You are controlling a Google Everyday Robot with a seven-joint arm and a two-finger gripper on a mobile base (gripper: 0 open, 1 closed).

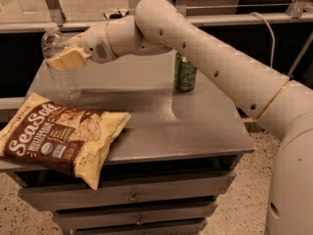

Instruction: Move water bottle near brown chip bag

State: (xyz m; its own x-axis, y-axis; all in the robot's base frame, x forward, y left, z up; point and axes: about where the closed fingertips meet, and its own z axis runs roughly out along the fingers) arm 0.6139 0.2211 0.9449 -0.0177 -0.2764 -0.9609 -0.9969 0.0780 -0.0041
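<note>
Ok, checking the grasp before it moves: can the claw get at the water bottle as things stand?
Likely yes: the claw seems shut on the water bottle near its top, at the table's far-left corner, and the green can stands well clear to the side.

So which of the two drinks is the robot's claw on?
The clear ribbed plastic water bottle with a white cap, back left: the gripper clasps its upper half. The green drink can stands apart, farther right.
</note>
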